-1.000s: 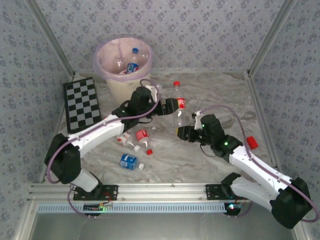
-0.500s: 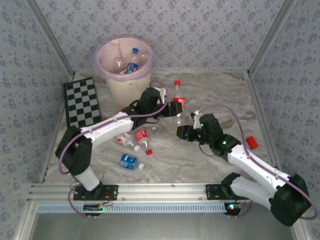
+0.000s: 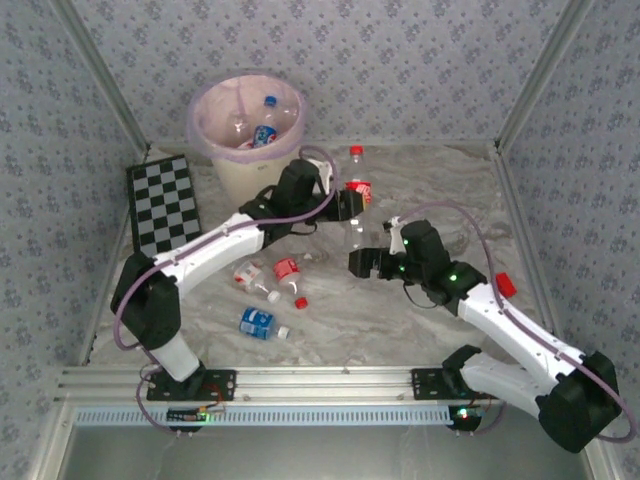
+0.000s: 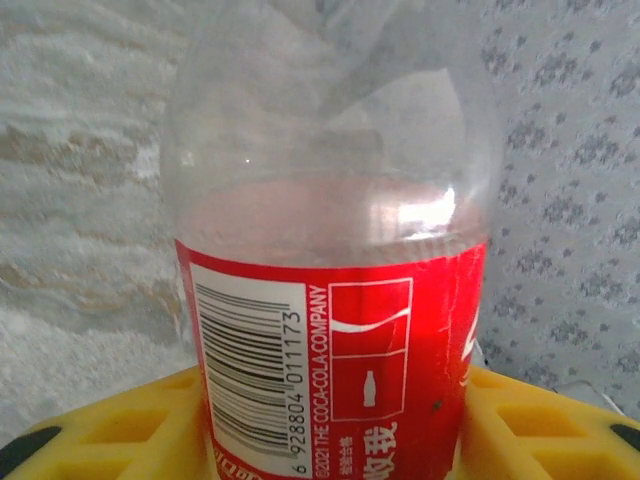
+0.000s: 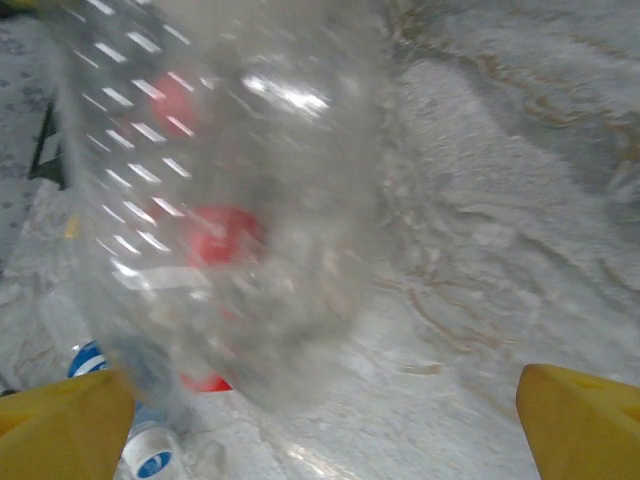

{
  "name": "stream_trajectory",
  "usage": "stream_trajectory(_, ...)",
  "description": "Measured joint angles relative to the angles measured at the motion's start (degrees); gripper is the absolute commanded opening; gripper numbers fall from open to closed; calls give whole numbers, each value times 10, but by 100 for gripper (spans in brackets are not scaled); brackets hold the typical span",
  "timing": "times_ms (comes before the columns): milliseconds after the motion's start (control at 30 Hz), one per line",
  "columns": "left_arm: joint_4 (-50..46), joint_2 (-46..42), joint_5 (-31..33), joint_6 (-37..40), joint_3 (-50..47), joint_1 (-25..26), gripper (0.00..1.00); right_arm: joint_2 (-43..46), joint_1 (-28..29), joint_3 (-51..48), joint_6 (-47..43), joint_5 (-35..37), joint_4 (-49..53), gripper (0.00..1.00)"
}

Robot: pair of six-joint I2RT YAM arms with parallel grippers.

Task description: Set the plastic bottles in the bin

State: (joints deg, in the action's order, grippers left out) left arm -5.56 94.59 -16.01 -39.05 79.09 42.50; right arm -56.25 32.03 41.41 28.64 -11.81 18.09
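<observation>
- The left gripper (image 3: 347,205) is closed on a red-labelled bottle (image 3: 358,190), which is held over the middle of the tabletop (image 3: 450,180), just right of the bin (image 3: 200,108).
- In the left wrist view, its yellow fingers (image 4: 120,430) are pressed against both sides of the red label. The barcode is turned toward the camera and the clear shoulder rises above it.
- The bottle's red cap (image 3: 354,152) is pointed toward the far wall.
- The right gripper (image 3: 366,262) is spread wide open, just beside the clear base of the same bottle.
- In the right wrist view, its yellow fingertips (image 5: 575,415) are seen at the two lower corners, with the blurred clear bottle between them. Whether they touch it cannot be told.
- The bin, cream-white and lined with a pink bag, is placed at the far left of the tabletop. Several plastic bottles (image 3: 262,133) are seen inside it.
- Four loose bottles are left lying on the tabletop under the left arm: three with red labels and one with a blue label (image 3: 257,321).
- A black-and-white checkerboard (image 3: 163,205) is laid flat near the bin, on its left.
- A small red object (image 3: 503,285) is seen beside the right arm, near the tabletop's right edge.
- The tabletop is pale and marbled, and is enclosed by walls (image 3: 420,60) covered in grey floral wallpaper.
- A metal rail (image 3: 320,380) is fixed along the near edge, and both arm bases are mounted on it.
</observation>
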Motion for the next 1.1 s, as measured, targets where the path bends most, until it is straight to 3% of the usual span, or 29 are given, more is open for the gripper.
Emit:
stream_trajectory(100,-47,-6,1,35,49,-34,25,8,-33,13,-19,3,37,100)
stream_trajectory(233,-117,-17,3,87,151,-106,0,0,-60,31,-35,7,78,100)
stream_trajectory(467,-149,-43,2,123,295,-274,0,-9,-61,43,-41,8,109,100)
stream_trajectory(567,-174,-38,17,144,336,-313,0,-16,-61,47,-42,8,116,100)
stream_trajectory(800,-277,69,80,234,450,-347,0,-31,-61,56,-42,7,127,100)
stream_trajectory(1100,-364,124,114,318,408,-346,0,-73,-59,74,-34,26,104,100)
